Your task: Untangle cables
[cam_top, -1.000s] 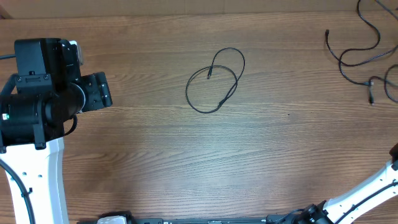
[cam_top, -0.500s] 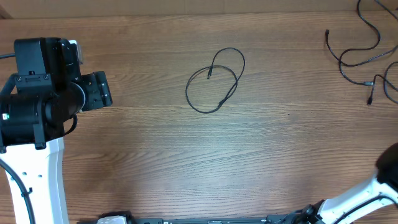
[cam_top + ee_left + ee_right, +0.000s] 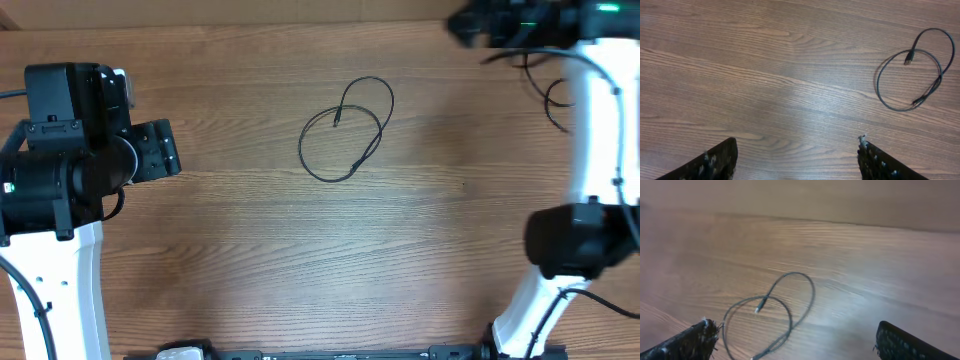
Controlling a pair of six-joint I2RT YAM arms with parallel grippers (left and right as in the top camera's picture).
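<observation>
1. A black cable lies coiled in 2 overlapping loops on the wooden table, mid-table toward the far edge.
2. More strands show at the far right, partly hidden behind the right arm.
3. The left gripper, well apart from the coil, has its jaws wide apart and empty.
4. The right gripper hangs above the table with its jaws spread and empty, the coil just ahead of it.

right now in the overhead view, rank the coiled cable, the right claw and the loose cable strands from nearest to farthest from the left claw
1. coiled cable, table centre.
2. right claw, top right, blurred.
3. loose cable strands, far right, partly behind the right arm.
</observation>
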